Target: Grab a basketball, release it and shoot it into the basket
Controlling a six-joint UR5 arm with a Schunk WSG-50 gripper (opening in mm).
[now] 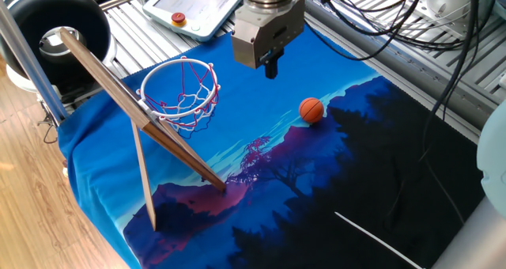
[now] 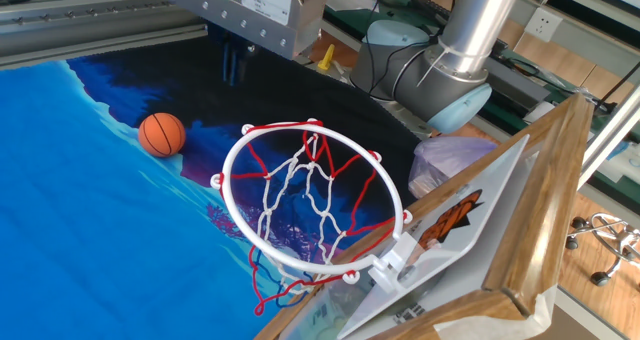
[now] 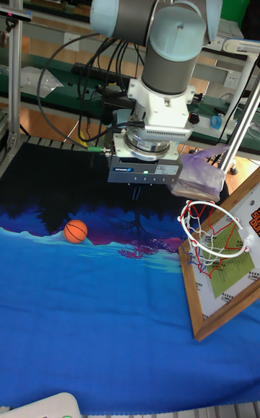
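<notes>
The orange basketball [image 1: 311, 109] [image 2: 162, 134] [image 3: 76, 231] lies alone on the blue printed cloth [image 1: 332, 182]. The basket [image 1: 180, 103] [image 2: 229, 164] [image 3: 214, 240], a white ring with a red-and-white net, hangs from a tilted wooden backboard [image 1: 118, 95]. My gripper [image 1: 271, 66] [image 2: 233, 64] hovers above the cloth between ball and basket, up and to the left of the ball in one fixed view. Its dark fingers are close together and hold nothing. In the tall fixed view the fingertips merge with the dark cloth.
A large black tub [image 1: 28, 20] and a metal post [image 1: 28, 55] stand behind the backboard. A white pendant with a red button [image 1: 179, 18] lies beyond the cloth. Cables hang at the right, and a white cord [image 1: 371, 233] crosses the cloth's near corner.
</notes>
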